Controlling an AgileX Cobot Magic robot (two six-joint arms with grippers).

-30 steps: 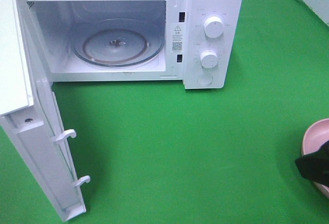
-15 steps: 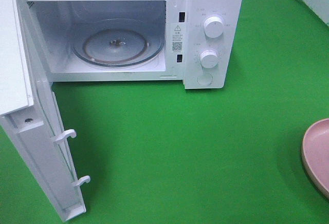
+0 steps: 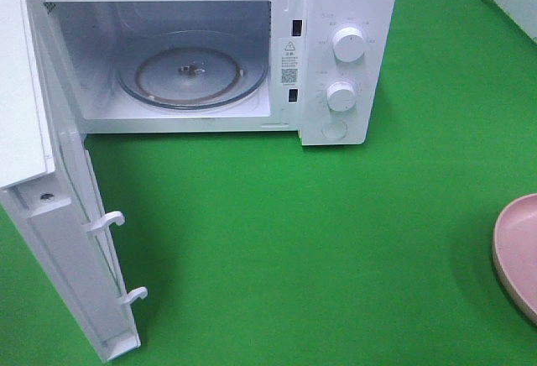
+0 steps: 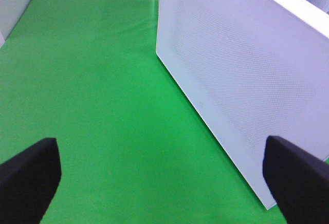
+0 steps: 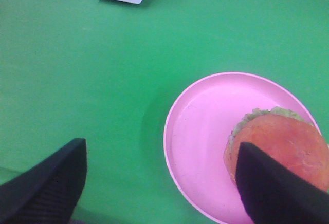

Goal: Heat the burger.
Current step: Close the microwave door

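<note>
The burger (image 5: 288, 144), orange-brown bun over a green lettuce frill, lies on a round pink plate (image 5: 205, 131). My right gripper (image 5: 162, 183) hangs open above the plate's near side, one finger (image 5: 277, 193) in front of the burger, the other (image 5: 46, 183) over the green cloth. In the high view only the plate's edge (image 3: 513, 253) shows at the right border; neither arm appears there. The white microwave (image 3: 344, 13) stands at the back with its door (image 3: 50, 215) swung wide and the glass turntable (image 3: 191, 76) bare. My left gripper (image 4: 162, 180) is open, empty, beside the door's outer face (image 4: 241, 75).
Green cloth (image 3: 319, 240) covers the table between microwave and plate. Two knobs (image 3: 347, 44) and a button sit on the microwave's right panel. The open door juts toward the front left, its latch hooks (image 3: 107, 220) sticking out.
One second ago my right gripper showed over the plate at the right border of the high view; it has since left that view. Microwave, door and plate have not moved.
</note>
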